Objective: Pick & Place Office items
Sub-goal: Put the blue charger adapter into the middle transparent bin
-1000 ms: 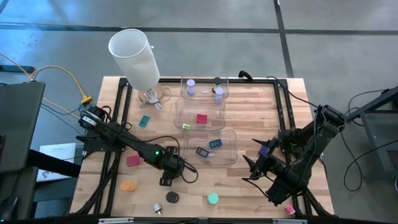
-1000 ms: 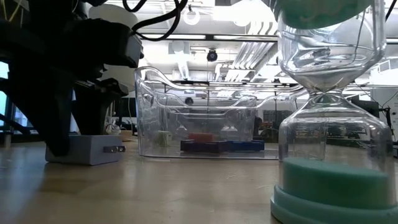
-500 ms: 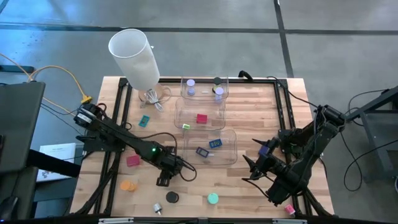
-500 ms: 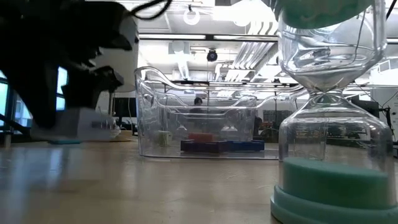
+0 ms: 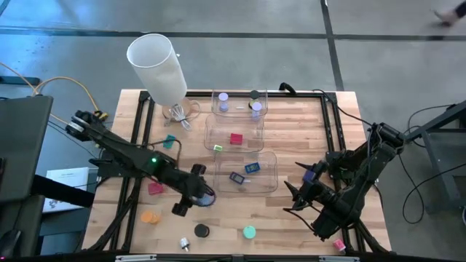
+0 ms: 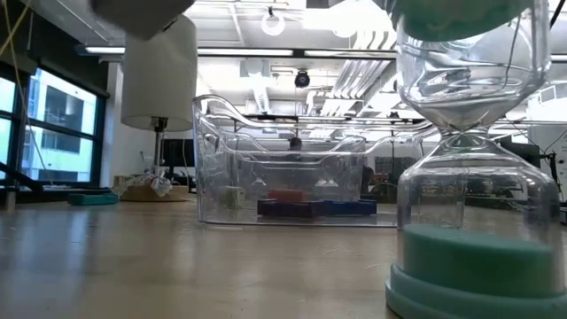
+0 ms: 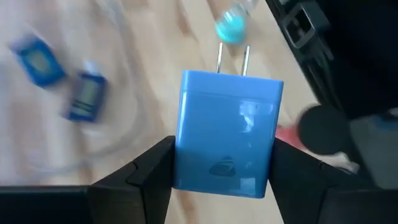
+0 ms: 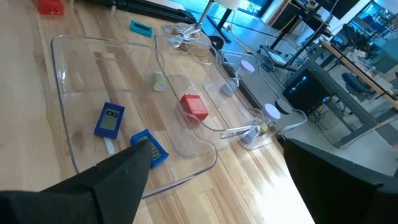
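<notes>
My left gripper (image 5: 191, 196) hangs above the table's near left part, shut on a blue plug block (image 7: 225, 138) whose two metal prongs (image 7: 231, 59) point away from the wrist. My right gripper (image 5: 295, 196) waits open over the table's right side, its fingers empty in the right wrist view (image 8: 224, 186). Loose office items lie on the wood: a pink block (image 5: 156, 188), an orange disc (image 5: 150, 217), a black disc (image 5: 202, 231), a teal disc (image 5: 250, 232) and a teal block (image 5: 169, 141). My left gripper pinches the blue block by its two opposite sides (image 7: 181, 158) between its two fingers (image 7: 149, 171), at the end away from the prongs. The fingers slant downward from the table's left. The block is lifted clear of the table.
Three clear bins stand in a row down the table's middle: far (image 5: 239, 102), middle (image 5: 234, 135) and near (image 5: 247, 172). The near one holds two blue blocks (image 8: 111, 120), the middle one a red block (image 8: 194, 106). A tall white cylinder (image 5: 156, 69) stands at the far left.
My left gripper has risen, still shut on the blue block. The block stood on the table a second ago and is now lifted clear, almost out of the low view's top. The arm has drawn back a little toward the table's left edge. My right arm has kept still.
</notes>
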Controlling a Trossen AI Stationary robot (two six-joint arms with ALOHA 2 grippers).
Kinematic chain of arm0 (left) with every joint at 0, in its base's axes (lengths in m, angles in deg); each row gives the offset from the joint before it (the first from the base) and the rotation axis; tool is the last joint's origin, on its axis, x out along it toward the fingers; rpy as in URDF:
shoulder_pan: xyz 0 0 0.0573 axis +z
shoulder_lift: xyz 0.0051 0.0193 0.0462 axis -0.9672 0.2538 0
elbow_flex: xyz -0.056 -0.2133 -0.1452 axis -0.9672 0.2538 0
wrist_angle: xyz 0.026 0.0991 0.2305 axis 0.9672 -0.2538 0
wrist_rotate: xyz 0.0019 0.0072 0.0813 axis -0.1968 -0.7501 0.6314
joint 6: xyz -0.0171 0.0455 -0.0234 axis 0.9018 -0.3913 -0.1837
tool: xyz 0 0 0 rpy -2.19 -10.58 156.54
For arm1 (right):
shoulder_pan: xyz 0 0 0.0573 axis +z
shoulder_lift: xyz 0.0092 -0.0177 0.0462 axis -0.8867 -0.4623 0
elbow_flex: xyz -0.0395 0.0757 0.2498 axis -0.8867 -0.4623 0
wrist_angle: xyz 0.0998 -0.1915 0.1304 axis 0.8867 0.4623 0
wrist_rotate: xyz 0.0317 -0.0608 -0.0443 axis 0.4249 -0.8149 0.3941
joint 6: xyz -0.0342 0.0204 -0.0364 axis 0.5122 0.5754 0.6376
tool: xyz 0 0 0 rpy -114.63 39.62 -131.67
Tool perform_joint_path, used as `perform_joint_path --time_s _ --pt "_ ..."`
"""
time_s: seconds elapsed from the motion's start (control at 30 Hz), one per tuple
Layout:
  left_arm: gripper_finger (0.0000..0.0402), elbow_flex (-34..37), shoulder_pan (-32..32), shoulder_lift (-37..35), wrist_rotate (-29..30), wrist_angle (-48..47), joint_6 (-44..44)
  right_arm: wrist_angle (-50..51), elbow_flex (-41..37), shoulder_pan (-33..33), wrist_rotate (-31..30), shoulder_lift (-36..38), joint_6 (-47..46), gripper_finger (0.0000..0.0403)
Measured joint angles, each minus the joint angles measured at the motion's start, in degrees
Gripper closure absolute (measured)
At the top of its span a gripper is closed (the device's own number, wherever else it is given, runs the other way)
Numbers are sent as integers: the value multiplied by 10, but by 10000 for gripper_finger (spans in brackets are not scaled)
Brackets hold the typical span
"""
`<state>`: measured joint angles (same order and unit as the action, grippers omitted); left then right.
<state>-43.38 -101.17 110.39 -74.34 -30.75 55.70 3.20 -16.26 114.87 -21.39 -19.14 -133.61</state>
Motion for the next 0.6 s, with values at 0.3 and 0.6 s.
perform_joint_path --time_s 0.3,0.6 --pt "190 -20 115 -30 41 -5 -92 -3 0 -24 4 0 4 48" --pt "190 -64 292 -24 -59 -31 -117 -3 0 -27 3 0 5 48"
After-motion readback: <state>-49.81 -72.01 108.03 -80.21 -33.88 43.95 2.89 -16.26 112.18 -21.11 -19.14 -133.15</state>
